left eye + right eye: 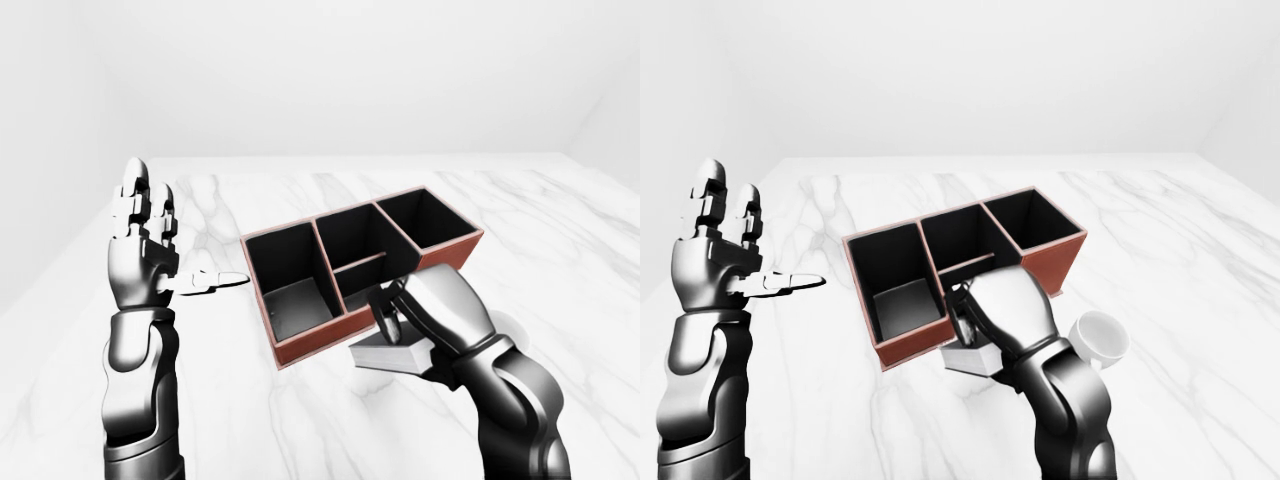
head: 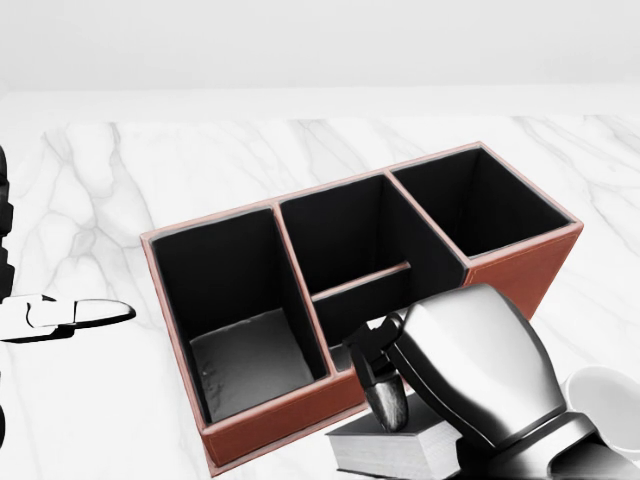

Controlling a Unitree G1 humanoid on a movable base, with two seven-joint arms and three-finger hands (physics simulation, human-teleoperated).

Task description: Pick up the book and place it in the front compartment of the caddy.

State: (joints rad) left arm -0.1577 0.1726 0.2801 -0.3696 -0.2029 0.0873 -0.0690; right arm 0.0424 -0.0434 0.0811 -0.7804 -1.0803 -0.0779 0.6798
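The red-brown caddy [image 2: 290, 415] with black compartments stands on the marble table [image 2: 120, 180], its long side slanting up to the right. The grey book [image 2: 385, 455] lies flat against the caddy's near wall, below the split middle compartment. My right hand [image 2: 385, 390] comes in from the bottom right and is curled down over the book, with a dark finger [image 2: 388, 400] across its top; the hand hides most of it. I cannot tell whether the book is lifted. My left hand [image 1: 170, 240] is raised at the left of the caddy, open and empty.
A white mug [image 1: 1100, 338] stands on the table just right of my right forearm. The table's far edge [image 1: 350, 158] meets a plain white wall. Marble surface shows to the left and right of the caddy.
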